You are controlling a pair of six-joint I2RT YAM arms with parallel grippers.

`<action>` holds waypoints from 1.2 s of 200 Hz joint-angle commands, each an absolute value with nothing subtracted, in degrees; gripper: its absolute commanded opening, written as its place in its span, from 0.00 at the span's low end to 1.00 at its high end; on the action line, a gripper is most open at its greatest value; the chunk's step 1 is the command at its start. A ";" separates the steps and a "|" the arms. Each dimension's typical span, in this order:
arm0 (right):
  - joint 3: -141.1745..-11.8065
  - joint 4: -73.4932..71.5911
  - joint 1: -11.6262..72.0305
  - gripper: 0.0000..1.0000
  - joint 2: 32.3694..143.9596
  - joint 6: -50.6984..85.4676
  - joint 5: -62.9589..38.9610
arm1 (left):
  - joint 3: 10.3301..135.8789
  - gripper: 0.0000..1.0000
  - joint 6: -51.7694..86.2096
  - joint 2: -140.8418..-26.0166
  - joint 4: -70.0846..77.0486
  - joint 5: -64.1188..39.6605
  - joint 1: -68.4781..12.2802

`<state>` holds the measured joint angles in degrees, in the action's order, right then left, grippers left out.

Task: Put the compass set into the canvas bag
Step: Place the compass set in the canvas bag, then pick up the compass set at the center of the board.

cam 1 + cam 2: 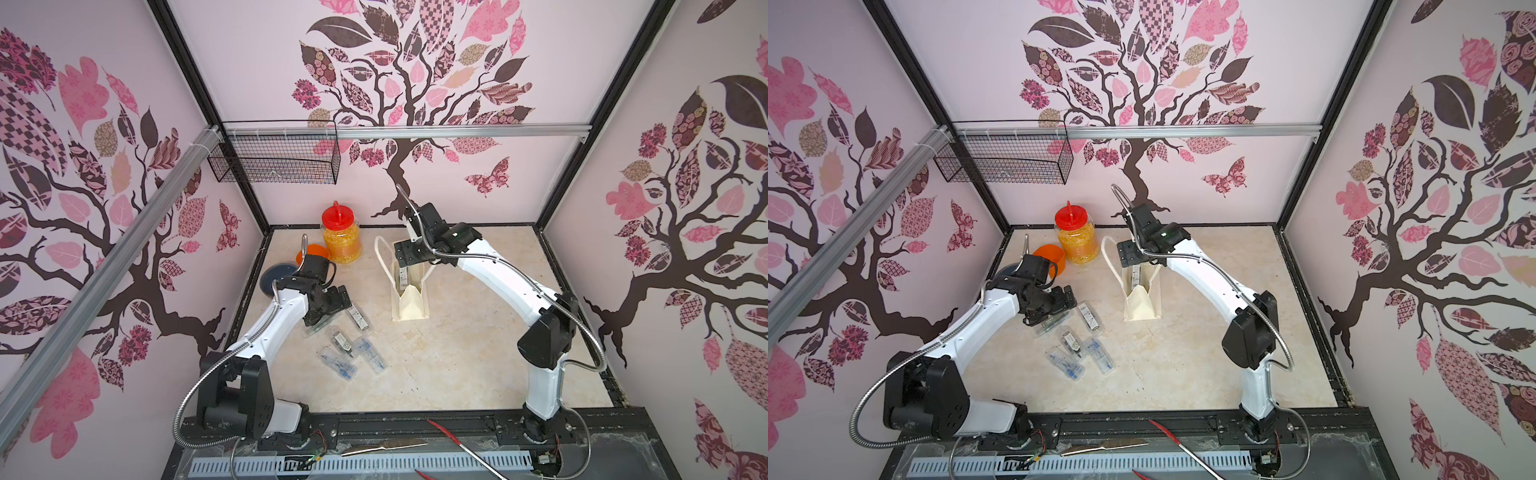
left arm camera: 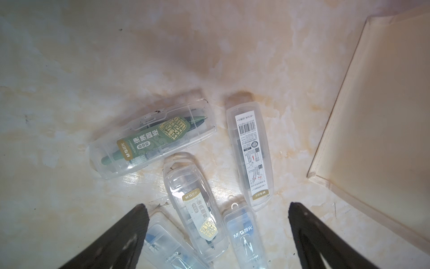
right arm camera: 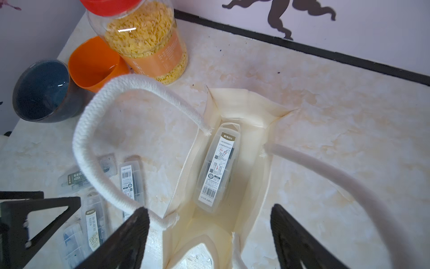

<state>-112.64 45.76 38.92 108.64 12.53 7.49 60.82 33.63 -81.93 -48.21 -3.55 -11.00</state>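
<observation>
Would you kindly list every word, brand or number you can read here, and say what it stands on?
"M&G", "ACS908A1": compass case inside the canvas bag.
"M&G晨光", "便携圆规": green-label case.
"M&G", "ACS908A1": barcode-side case.
"M&G晨光": blue case.
Barcode digits, small print and the jar label: too small or blurred to read.

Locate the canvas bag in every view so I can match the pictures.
Both top views: canvas bag stands mid-table, right of the red-lidded jar.
Left wrist: only its side wall, at the frame's edge.
Right wrist: central, mouth open, seen from above.
Shared landmark: barcode-labelled case on the table beside it.
</observation>
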 commanded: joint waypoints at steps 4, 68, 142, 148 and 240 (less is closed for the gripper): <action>-107.42 44.03 38.83 0.85 99.94 10.38 11.01 | 63.90 0.98 41.87 -84.41 -48.57 -3.21 -12.71; -87.81 38.62 31.17 0.87 86.40 11.02 11.24 | 66.41 0.94 50.03 -91.64 -47.32 -4.61 -14.05; -77.63 37.44 28.74 0.88 82.11 11.54 11.90 | 73.10 0.90 54.29 -100.81 -50.61 -1.08 -19.16; -77.36 37.36 28.72 0.88 82.01 11.51 11.99 | 73.43 0.89 54.38 -101.58 -51.00 -0.83 -19.26; -75.84 37.45 27.95 0.91 81.29 9.97 14.41 | 72.73 0.79 56.42 -105.89 -50.45 -1.66 -21.01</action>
